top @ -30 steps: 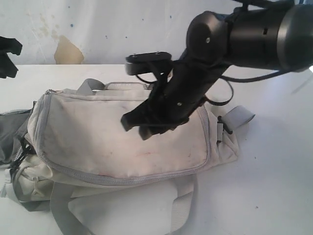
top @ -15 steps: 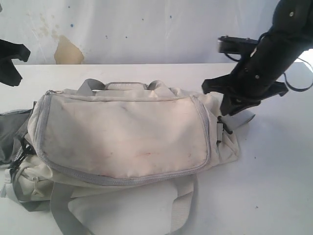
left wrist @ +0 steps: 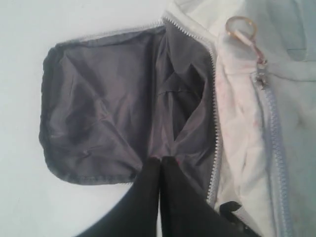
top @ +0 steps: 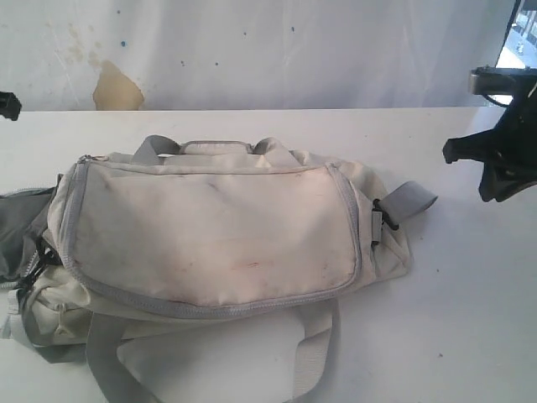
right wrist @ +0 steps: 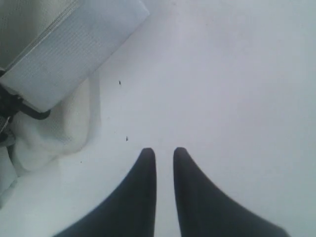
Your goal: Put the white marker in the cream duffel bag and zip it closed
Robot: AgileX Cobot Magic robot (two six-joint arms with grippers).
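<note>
The cream duffel bag point(top: 210, 227) lies on its side across the white table, its long grey zipper point(top: 210, 306) running along the front. At its left end a flap of dark grey lining point(left wrist: 98, 108) lies spread open beside a zipper pull ring point(left wrist: 240, 27). My left gripper point(left wrist: 160, 160) is shut with nothing in it, its tips over that lining; only a black bit of it point(top: 7, 105) shows at the exterior view's left edge. Off the bag's right end, my right gripper point(top: 470, 172) point(right wrist: 164, 153) hangs slightly open and empty over bare table. The white marker is not in view.
Grey webbing handles point(top: 310, 353) trail toward the table's front edge. A grey strap end with a black buckle point(top: 394, 206) point(right wrist: 69, 54) sticks out at the bag's right end. A white wall with a tan patch point(top: 113, 88) rises behind the table.
My right arm has swung from over the bag's middle out to the right edge of the view. My left gripper has drawn further left, almost out of the exterior view. The bag has not moved.
</note>
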